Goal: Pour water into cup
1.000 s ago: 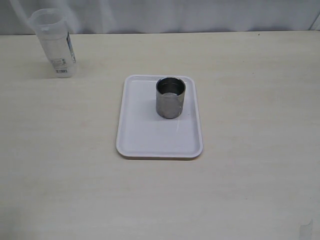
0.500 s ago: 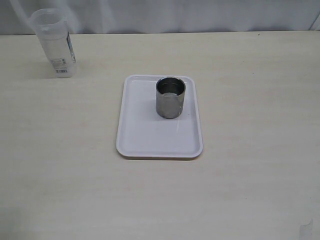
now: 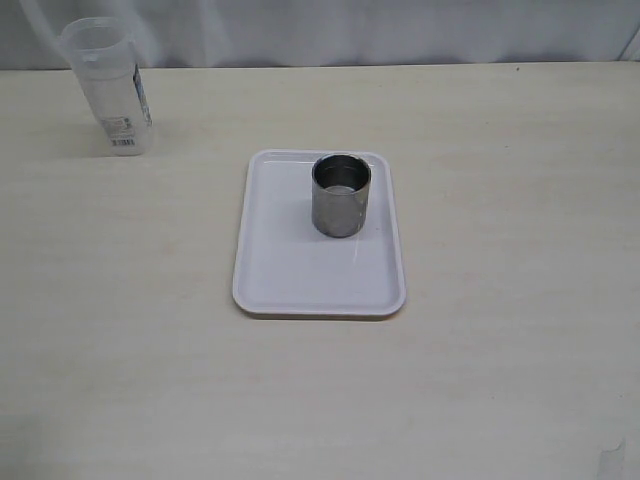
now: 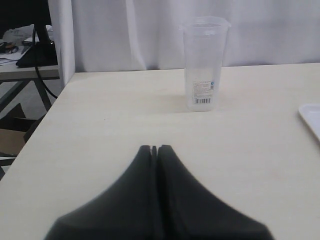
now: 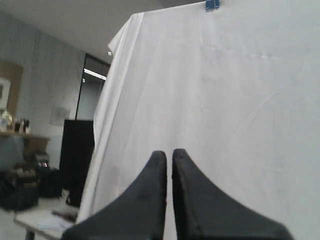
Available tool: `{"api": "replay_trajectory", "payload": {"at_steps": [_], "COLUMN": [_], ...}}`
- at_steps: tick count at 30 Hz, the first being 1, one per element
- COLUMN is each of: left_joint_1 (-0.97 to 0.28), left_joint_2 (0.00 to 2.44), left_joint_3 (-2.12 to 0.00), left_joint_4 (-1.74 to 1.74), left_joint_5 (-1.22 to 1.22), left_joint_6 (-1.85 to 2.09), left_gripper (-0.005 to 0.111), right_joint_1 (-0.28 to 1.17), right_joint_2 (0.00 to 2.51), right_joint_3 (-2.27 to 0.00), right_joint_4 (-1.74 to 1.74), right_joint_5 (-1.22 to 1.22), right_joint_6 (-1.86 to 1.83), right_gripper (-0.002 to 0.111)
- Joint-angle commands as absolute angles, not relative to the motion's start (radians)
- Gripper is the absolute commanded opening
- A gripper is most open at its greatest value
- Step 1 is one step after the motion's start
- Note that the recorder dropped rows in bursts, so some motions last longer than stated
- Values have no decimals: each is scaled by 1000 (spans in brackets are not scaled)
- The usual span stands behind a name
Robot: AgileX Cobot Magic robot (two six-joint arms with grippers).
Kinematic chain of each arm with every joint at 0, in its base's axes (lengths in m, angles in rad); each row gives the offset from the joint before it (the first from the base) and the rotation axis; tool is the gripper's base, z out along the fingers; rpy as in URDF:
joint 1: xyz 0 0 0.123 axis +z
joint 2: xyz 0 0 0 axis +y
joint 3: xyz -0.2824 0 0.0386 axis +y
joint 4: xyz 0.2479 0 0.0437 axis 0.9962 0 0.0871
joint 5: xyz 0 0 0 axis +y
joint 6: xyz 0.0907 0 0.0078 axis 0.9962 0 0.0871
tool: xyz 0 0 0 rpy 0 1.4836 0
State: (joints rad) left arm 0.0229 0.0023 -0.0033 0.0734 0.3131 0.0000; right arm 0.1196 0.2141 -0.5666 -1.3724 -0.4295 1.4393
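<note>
Both the left gripper (image 4: 155, 148) and right gripper (image 5: 168, 153) sit pinched together, holding nothing.

Quick count, exterior view first. Stainless-steel cup (image 3: 341, 193): one. White rectangular tray (image 3: 290, 285): one. Tall translucent plastic container (image 3: 105, 85): one, carrying one printed label (image 4: 202, 92) with one barcode. Pale bench (image 3: 500, 260): one. White curtain (image 3: 350, 30) behind the bench: one as far as can be told, folds make panels hard to separate.

Hands: two in all – left hand (image 4: 154, 148) and right hand (image 5: 169, 154), one per wrist view, each with two black fingers (image 4: 142, 170). Blue clip (image 5: 212, 4) on the white cloth: one. Side desk beyond the bench edge in the left wrist view: one – items on it too blurred to count.
</note>
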Motion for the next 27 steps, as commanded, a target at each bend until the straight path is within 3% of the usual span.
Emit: {"api": "replay_trajectory", "payload": {"at_steps": [1,6,13,27], "left_joint_1": [24,24,24,24], "left_joint_2": [0,0,0,0], "left_joint_3": [0,0,0,0], "left_joint_4": [69,67,67,67], "left_joint_5": [307,307,307,307], "left_joint_6": [0,0,0,0], "left_gripper": [0,0,0,0], "right_joint_1": [120,120,120,120], "right_joint_2": [211,211,146,34], "right_joint_3": [-497,-377,-222,0], "right_joint_4": [-903,-558,-209,-161], "right_joint_5": [-396,-558,-611,-591], "right_joint_6": [1151,690,427,142], "right_gripper": [4,4,4,4]}}
